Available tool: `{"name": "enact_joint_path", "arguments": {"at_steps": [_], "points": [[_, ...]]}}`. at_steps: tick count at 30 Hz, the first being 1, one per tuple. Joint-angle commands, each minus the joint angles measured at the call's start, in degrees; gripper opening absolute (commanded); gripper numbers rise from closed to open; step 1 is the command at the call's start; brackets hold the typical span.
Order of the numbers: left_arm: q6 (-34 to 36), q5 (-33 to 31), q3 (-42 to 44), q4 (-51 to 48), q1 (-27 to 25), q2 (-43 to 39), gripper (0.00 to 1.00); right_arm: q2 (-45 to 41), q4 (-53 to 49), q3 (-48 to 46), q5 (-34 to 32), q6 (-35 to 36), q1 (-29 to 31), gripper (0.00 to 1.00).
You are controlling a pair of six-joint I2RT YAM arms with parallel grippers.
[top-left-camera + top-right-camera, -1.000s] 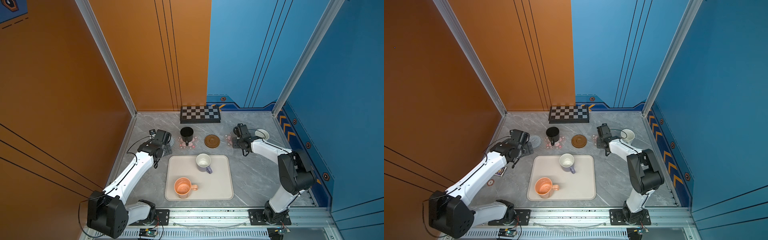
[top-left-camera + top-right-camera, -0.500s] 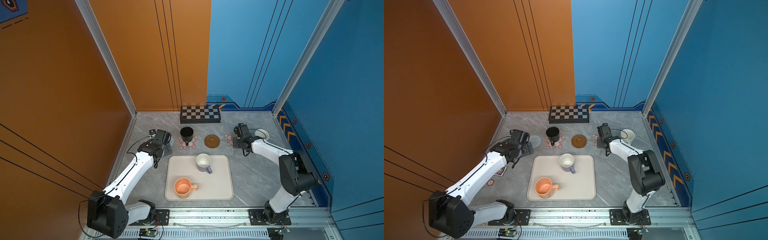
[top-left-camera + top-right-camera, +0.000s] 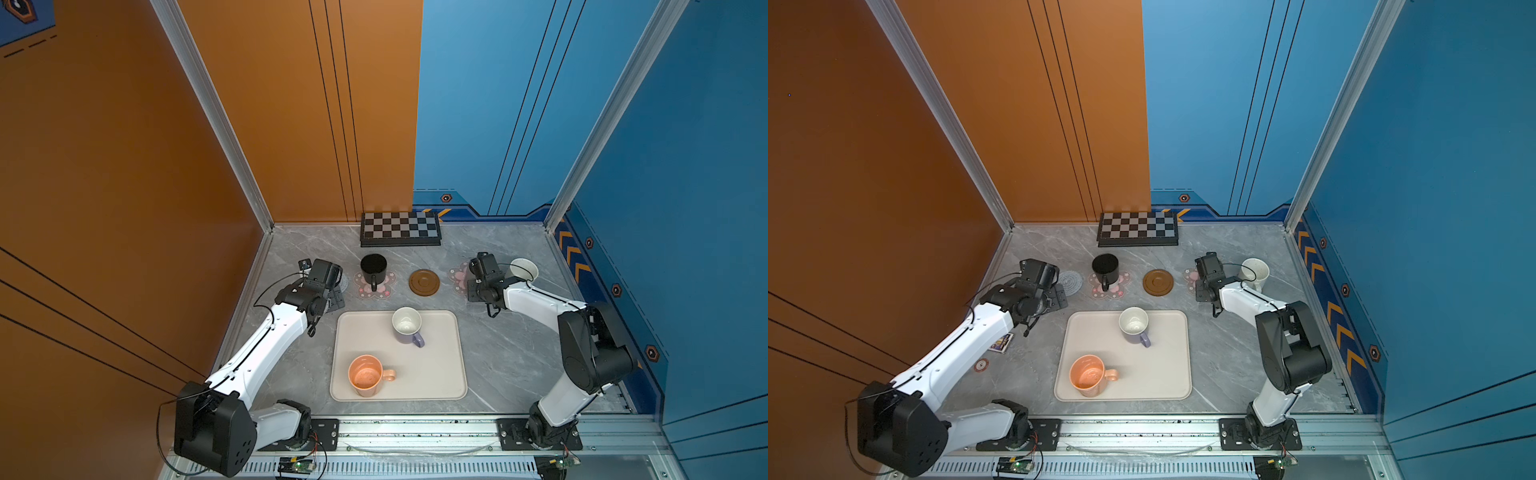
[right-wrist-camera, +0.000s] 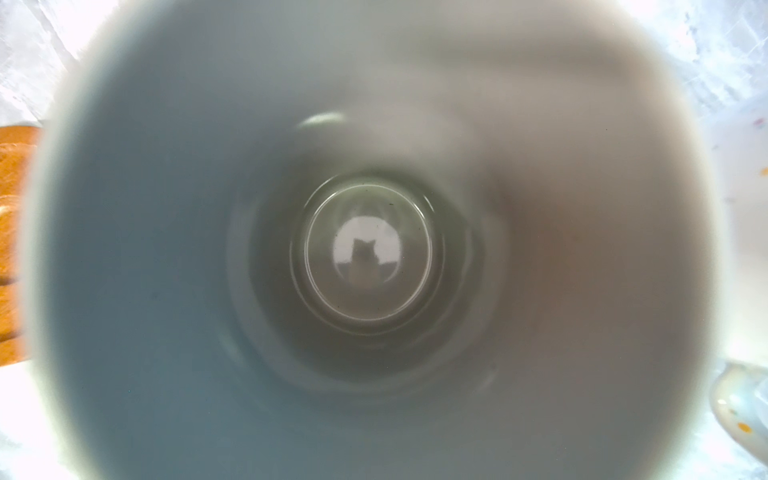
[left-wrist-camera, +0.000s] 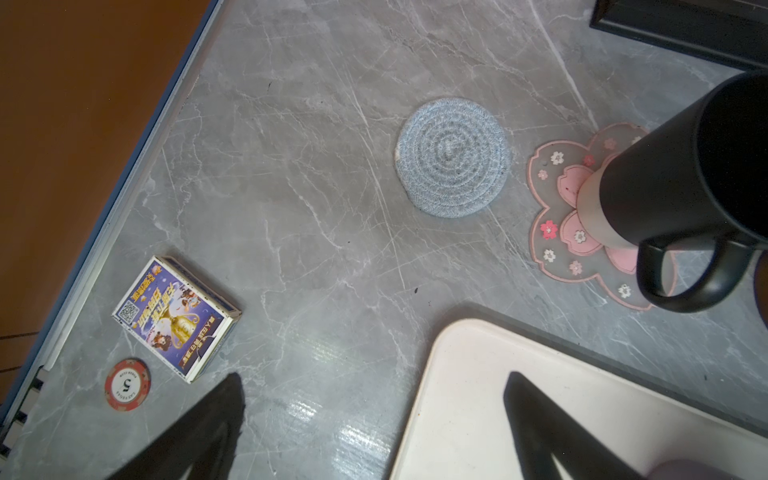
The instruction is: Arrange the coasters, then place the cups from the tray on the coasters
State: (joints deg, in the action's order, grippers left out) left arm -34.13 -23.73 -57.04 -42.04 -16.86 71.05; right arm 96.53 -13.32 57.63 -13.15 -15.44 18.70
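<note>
Near-stillness over the marbled table (image 3: 519,353): the left arm holds the pose of a second ago and the right has shifted only slightly toward the front. The right gripper (image 3: 478,279) stays clenched, seemingly on the wall of the grey mug (image 4: 365,266), whose glossy glazed well fills the wrist view. The mug sits at the right pink mat (image 3: 457,276), though touchdown cannot be confirmed, so release looks like the pending step. The left gripper (image 5: 374,419) hangs released and empty by the corner of the tray (image 3: 440,374), a smooth cream slab with rounded corners that still carries the lavender mug (image 3: 406,328) and orange mug (image 3: 365,376). The matte black mug (image 3: 373,269) stands on the left pink mat (image 3: 384,291), a rubbery blossom-printed flower; the speckled mug (image 3: 523,270) stands beyond the right arm. Two mats wait bare: the coiled-cord blue-grey mat (image 5: 453,158) and the rimmed wood disc (image 3: 424,282).
</note>
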Motion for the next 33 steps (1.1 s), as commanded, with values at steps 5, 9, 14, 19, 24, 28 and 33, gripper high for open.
{"name": "enact_joint_path", "arguments": {"at_steps": [5, 9, 14, 19, 24, 28, 33], "points": [[-0.68, 0.57, -0.79, -1.32, 0.43, -0.61, 0.98, -4.17, 4.79, 1.43, -1.46, -0.12, -0.29, 0.0], [-0.68, 0.67, -0.78, -1.38, 0.41, 0.05, 0.98, -3.67, 5.37, 2.35, -1.36, 0.32, -0.67, 0.0], [-0.59, 0.61, -0.97, -1.38, 0.43, 0.83, 0.98, -1.62, 5.68, 4.01, -0.65, 0.33, -0.83, 0.0], [-0.37, 0.27, -1.15, -1.4, 0.43, 1.64, 0.98, 0.97, 6.67, 5.76, 0.19, 0.5, -0.78, 0.0], [-0.16, 0.08, -1.41, -1.38, 0.46, 2.64, 0.98, 2.34, 6.71, 6.78, 0.41, 0.25, -0.71, 0.0], [-0.15, 0.24, -1.6, -1.4, 0.51, 3.98, 0.98, 3.28, 5.9, 6.66, 0.28, -0.19, -0.73, 0.0], [-0.14, 0.63, -1.61, -1.35, 0.37, 4.97, 0.98, 3.4, 5.39, 5.82, 0.19, -0.73, -0.7, 0.0]]}}
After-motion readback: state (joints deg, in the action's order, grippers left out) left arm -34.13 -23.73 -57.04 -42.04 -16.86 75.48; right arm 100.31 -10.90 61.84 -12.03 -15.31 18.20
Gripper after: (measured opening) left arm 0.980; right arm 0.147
